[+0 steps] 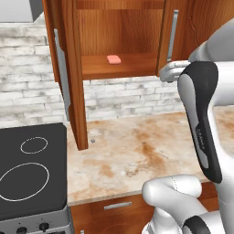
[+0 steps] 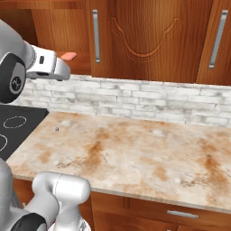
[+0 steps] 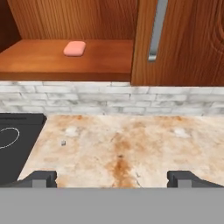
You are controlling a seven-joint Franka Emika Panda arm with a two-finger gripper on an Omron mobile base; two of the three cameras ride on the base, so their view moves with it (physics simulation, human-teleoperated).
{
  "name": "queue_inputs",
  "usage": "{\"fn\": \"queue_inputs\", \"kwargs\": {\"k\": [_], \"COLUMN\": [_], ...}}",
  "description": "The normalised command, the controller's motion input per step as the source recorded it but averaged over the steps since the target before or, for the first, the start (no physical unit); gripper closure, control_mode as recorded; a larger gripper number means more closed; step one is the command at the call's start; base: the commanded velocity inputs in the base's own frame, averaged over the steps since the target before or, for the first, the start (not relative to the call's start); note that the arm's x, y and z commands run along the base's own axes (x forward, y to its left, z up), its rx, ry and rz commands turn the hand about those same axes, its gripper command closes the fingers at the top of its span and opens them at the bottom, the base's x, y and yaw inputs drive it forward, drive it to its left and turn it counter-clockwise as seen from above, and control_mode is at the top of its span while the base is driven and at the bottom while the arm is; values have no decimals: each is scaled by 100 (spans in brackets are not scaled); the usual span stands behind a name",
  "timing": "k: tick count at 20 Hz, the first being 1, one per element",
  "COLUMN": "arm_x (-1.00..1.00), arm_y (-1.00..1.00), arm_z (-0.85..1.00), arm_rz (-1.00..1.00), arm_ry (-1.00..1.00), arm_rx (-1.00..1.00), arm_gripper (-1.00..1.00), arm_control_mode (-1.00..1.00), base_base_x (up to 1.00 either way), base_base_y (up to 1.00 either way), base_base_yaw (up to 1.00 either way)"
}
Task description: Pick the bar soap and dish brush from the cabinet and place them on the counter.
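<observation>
Gripper (image 3: 112, 178) fingertips (image 3: 40, 178) sit wide apart at the bottom of the hand view, nothing between them, hanging over the counter (image 3: 131, 144). Bar soap (image 3: 75, 48) lies flat on the cabinet (image 1: 123, 32) shelf, left door swung open, well apart from the gripper. Small grey speck (image 3: 63, 143) on the counter near the black stovetop (image 1: 27, 169). Brick backsplash (image 2: 135, 101) runs between shelf and counter.

Open cabinet (image 1: 123, 68) shelf lies bare around bar soap (image 1: 114, 59); swung-out door (image 1: 73, 82) apparently flanks its left.
</observation>
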Motion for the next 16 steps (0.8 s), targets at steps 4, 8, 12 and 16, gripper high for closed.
{"fn": "queue_inputs", "kwargs": {"k": [4, 8, 12, 16], "arm_x": [47, 48, 51, 46], "arm_y": [-24, -26, -27, -29], "arm_z": [10, 7, 9, 7], "arm_rz": [-1, -1, -1, 2], "arm_ry": [-5, -3, -1, 2], "arm_rx": [3, 3, 3, 1], "arm_gripper": [-100, -100, -100, -100], "arm_control_mode": [-100, -100, -100, -100], "base_base_x": [0, 0, 0, 0], "base_base_y": [0, 0, 0, 0], "base_base_yaw": [0, 0, 0, 0]}}
